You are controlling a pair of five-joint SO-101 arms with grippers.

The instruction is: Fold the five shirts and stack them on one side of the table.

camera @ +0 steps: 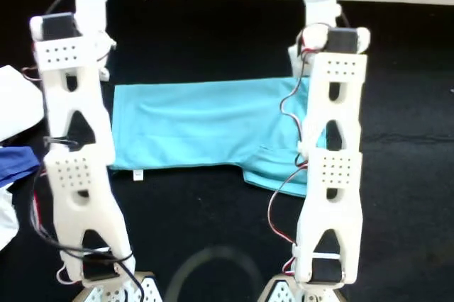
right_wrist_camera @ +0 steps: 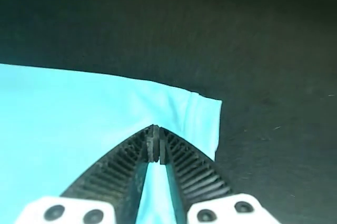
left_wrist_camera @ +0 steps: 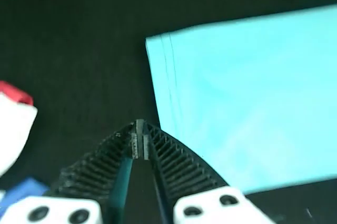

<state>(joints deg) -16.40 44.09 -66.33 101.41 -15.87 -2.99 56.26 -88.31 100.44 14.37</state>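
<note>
Shirt [camera: 198,125], turquoise, spread flat across the middle of the black surface [camera: 213,32], long edges running from side to side. On the left arm's side you see its far and near edges whole. Toward the other end the right arm [camera: 332,160] stands in front of it and hides a strip of the cloth, so the outline there is hard to follow. A sleeve [camera: 273,174] sticks out from the near edge beside that arm and is partly covered by it. A small white tag [camera: 137,174] lies at the near corner on the left arm's side. The left arm [camera: 74,153] rises just beside that end of the shirt.

Left hand [left_wrist_camera: 139,146]: clenched, tips meeting, empty, held over bare surface just beside the shirt's stitched edge. Right hand [right_wrist_camera: 155,150]: clenched, tips meeting, held over the shirt near one corner. Whether it touches the cloth you cannot tell.

At the left arm's side of the surface, white cloth [camera: 14,103] and blue cloth [camera: 15,164] are cut off by the picture's edge, and you cannot make out what garments they are. In the left wrist view the white cloth shows a red trim beside a scrap of the blue cloth, both blurred and cut off.
</note>
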